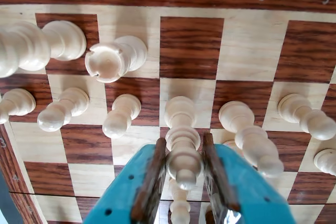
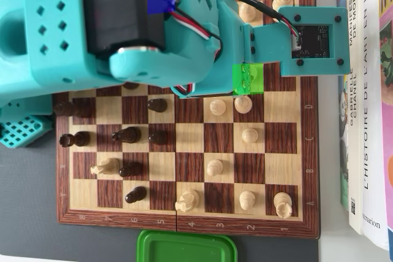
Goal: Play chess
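Wrist view: the teal claw [image 1: 185, 174] comes in from 6 o'clock and is clamped on a tall white chess piece [image 1: 182, 142] — a rusty-brown pad presses it on each side, just below its head. Piece type is hard to tell from this angle; its base sits in the second row from the board's edge, approx. on the E file. Just to its 3 o'clock stands another tall white piece [image 1: 251, 137], close to the claw's right finger but whether touching I can't tell. At 10 o'clock is a white rook [image 1: 113, 59], w/ a larger white piece [image 1: 37, 45] beyond it at the frame's left edge. White pawns [image 1: 122, 115] run in a row across the middle at 9 o'clock, and one more [image 1: 307, 115] at 3 o'clock.

Overhead view: the teal arm [image 2: 123, 29] covers the upper half of the chessboard [image 2: 184, 222], so the claw and held piece are hidden there. Dark pieces [image 2: 126, 134] gather at 9 o'clock; white pieces [image 2: 214, 167] are scattered toward 3 o'clock. A green lid [image 2: 187, 248] lies on the surface at 6 o'clock, touching the board edge. Books [image 2: 368, 121] lie along 3 o'clock, just beside the board.
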Tool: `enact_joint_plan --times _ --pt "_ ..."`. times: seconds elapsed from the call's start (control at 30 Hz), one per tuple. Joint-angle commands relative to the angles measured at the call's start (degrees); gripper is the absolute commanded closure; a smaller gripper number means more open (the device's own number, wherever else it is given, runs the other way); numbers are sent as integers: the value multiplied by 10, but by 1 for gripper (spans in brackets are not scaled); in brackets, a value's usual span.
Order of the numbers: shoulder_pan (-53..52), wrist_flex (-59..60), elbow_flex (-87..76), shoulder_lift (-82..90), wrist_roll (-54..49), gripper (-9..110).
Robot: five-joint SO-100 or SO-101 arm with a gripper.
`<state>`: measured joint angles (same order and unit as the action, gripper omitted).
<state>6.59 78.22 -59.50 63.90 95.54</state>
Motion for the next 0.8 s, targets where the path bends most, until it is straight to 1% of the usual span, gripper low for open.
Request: enact_joint_plan --times 0.0,0.63,0.77 --pt "4 7 25 7 -3 88" --pt "3 2 31 7 -3 87" --pt "6 -14 28 20 -3 87"
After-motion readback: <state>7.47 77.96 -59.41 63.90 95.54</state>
